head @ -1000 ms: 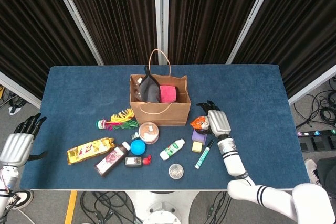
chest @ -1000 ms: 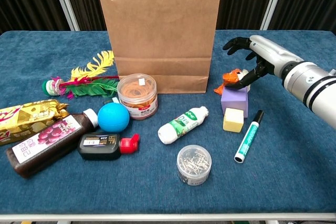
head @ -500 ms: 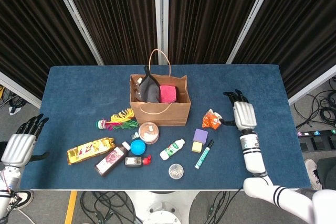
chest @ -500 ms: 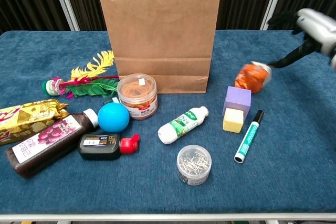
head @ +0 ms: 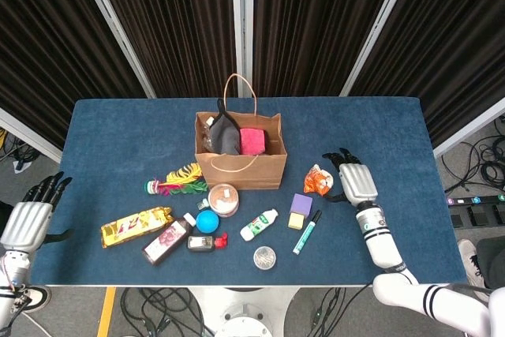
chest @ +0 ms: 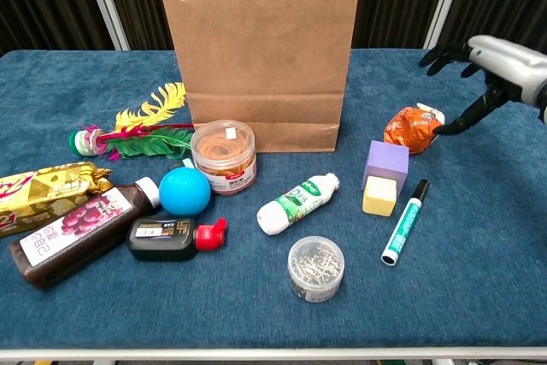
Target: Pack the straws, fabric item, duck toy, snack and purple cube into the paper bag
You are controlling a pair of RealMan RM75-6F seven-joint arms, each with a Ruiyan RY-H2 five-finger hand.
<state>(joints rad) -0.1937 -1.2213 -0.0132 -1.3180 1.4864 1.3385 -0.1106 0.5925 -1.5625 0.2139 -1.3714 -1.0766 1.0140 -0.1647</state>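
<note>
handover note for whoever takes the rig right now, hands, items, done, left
Right hand open, one fingertip at the orange snack, nothing gripped. Left hand open, off the table's left edge.
In the bag: dark fabric item and a pink item.
On the table: snack right of the bag, purple cube beside it.
Straws and duck toy: cannot tell from these views.
Left: snack, cube.

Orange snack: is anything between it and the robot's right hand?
No, nothing visible. The right hand is open beside the orange snack, one fingertip nearly touching it. The purple cube sits nearer the camera, out of the way.
</note>
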